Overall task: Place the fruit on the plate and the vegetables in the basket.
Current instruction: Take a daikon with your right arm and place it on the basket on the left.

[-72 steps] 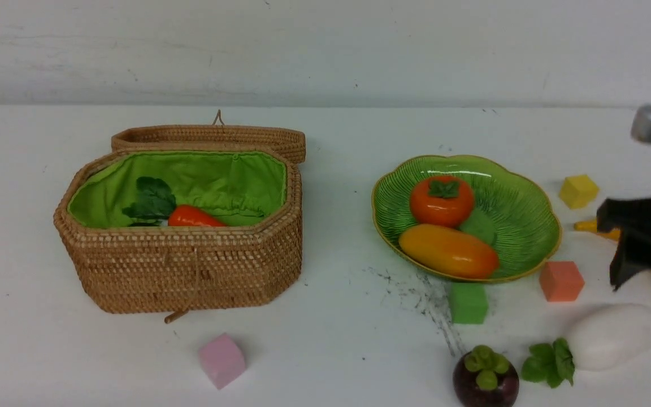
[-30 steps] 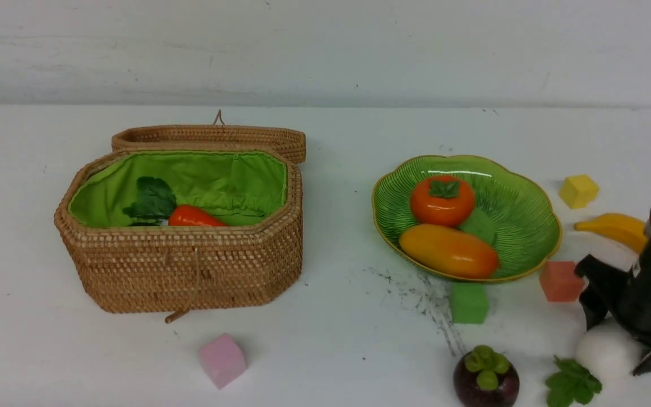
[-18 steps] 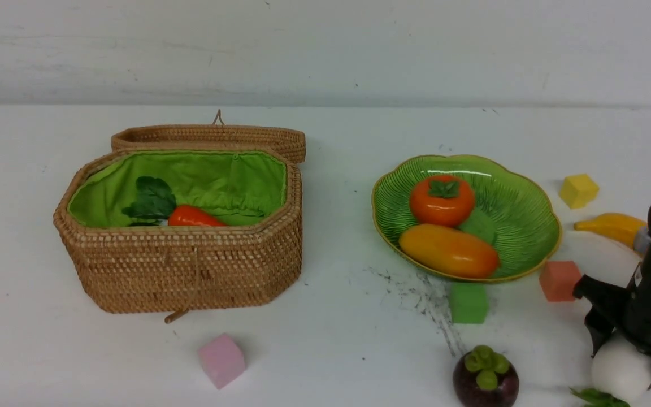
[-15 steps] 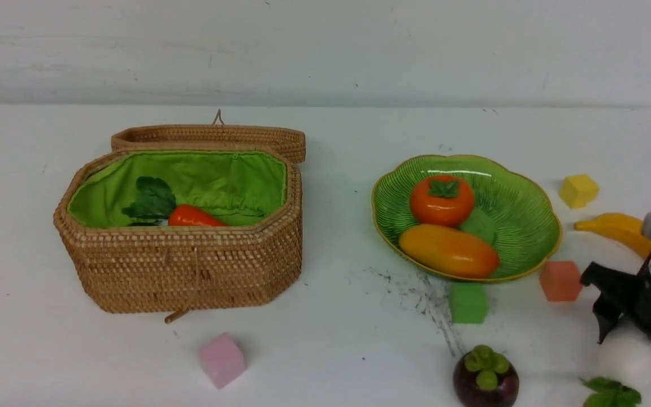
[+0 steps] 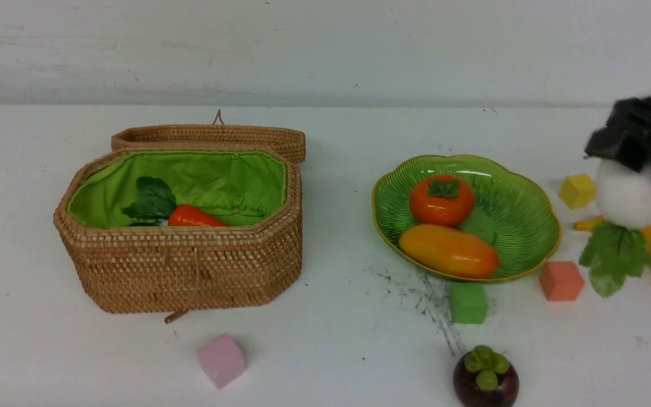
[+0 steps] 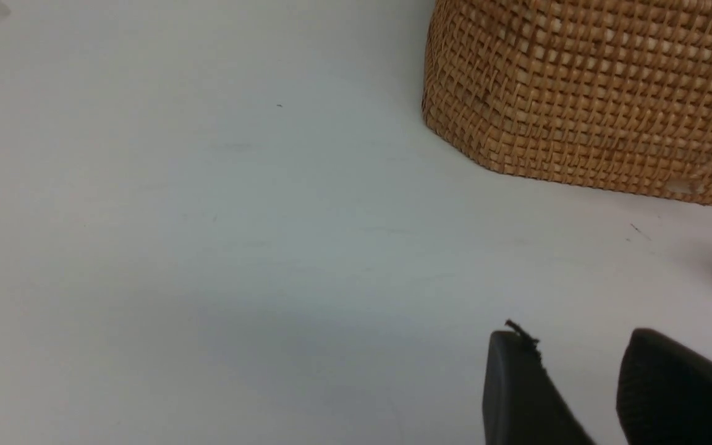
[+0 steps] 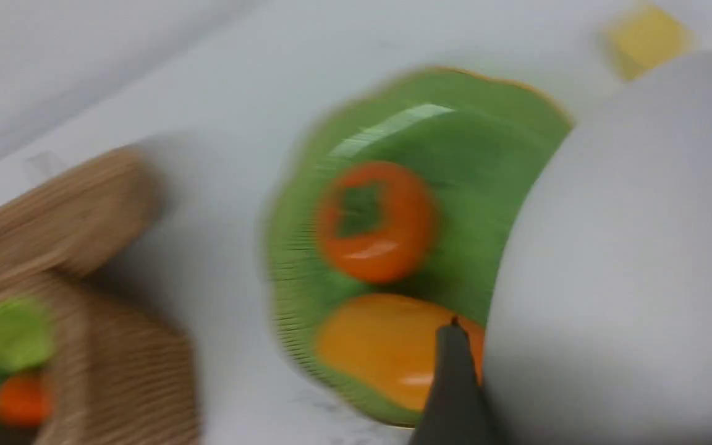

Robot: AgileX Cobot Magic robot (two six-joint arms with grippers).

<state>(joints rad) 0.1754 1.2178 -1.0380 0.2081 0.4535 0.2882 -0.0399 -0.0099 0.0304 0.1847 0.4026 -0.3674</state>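
Now the right gripper [image 5: 636,135] clasps the radish [image 5: 630,195] aloft, leaves hanging toward six o'clock, while the basket [image 5: 190,271] lies well apart at nine o'clock beyond the plate [image 5: 529,237], near the left gripper [image 6: 575,352], whose jaws stand parted and empty.

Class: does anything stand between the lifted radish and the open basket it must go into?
The plate, with persimmon and mango, lies between radish and basket, but low; the right gripper holds the radish higher.
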